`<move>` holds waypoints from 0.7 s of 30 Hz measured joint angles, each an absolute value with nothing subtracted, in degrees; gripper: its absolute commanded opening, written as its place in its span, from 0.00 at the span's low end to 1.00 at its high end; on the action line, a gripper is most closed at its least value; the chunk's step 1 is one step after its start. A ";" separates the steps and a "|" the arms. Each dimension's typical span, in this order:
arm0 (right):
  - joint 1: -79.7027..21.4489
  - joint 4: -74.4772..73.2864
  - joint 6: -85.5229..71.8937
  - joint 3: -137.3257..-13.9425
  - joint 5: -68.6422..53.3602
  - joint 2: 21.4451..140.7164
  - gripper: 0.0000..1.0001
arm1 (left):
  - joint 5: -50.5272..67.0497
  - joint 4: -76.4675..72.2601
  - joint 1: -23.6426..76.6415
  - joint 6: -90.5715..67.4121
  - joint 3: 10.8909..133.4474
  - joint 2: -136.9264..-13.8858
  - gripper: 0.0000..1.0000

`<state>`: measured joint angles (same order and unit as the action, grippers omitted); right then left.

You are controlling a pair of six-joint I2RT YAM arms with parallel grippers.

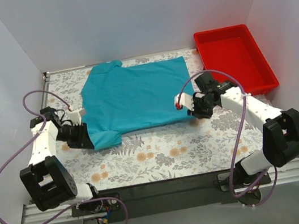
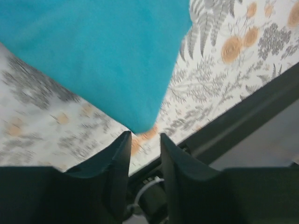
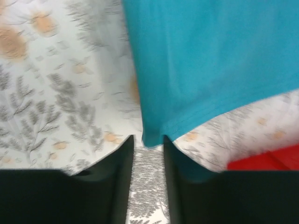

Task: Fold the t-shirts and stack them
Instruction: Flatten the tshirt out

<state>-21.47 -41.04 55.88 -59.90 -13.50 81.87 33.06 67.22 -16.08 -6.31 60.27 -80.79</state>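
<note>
One teal-blue t-shirt (image 1: 135,94) lies spread flat on the floral table cover, collar toward the far left. My left gripper (image 1: 87,138) is raised at the shirt's near left corner. In the left wrist view the left gripper (image 2: 144,137) is open and empty, and the shirt's corner (image 2: 140,123) lies just ahead of its tips. My right gripper (image 1: 190,111) is at the shirt's near right corner. In the right wrist view the right gripper (image 3: 148,140) is open, and the shirt's hemmed corner (image 3: 154,135) reaches the gap between the tips, with nothing clamped.
A red plastic tray (image 1: 235,60) stands at the back right, with nothing in it; its edge shows in the right wrist view (image 3: 266,161). The floral cover (image 1: 162,156) lies in front of the shirt. The table's dark front edge (image 2: 243,116) is near the left gripper. White walls surround the table.
</note>
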 measured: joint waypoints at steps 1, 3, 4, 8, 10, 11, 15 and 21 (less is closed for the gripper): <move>-22.74 -42.39 56.42 -58.30 -13.08 81.41 0.49 | 32.56 68.77 -16.08 -4.99 58.54 -80.03 0.35; -24.71 -45.82 57.12 -56.40 -12.97 81.28 0.57 | 31.29 71.61 -16.08 -2.59 56.12 -78.89 0.39; -25.04 -47.51 57.21 -56.21 -12.75 81.28 0.58 | 30.72 72.86 -16.08 -1.50 55.72 -78.35 0.39; -24.82 -50.04 56.47 -57.63 -12.60 80.51 0.50 | 30.39 74.26 -16.14 -0.16 58.22 -77.58 0.30; -24.77 -50.98 54.87 -60.58 -12.67 81.60 0.45 | 30.72 73.34 -16.19 -0.75 61.08 -78.65 0.25; -24.77 -51.31 53.56 -62.96 -12.69 82.94 0.41 | 30.89 72.38 -16.19 -1.48 62.72 -79.72 0.23; -24.77 -50.35 48.64 -70.46 -12.88 89.82 0.34 | 31.16 65.36 -16.19 -4.75 66.24 -84.73 0.21; -24.77 -48.60 42.11 -73.69 -13.26 99.88 0.30 | 30.72 55.70 -16.01 -9.50 66.43 -92.79 0.20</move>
<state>-24.77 -48.60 42.11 -73.69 -13.26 99.88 30.72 55.70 -16.01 -9.50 66.43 -92.79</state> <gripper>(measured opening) 0.313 0.204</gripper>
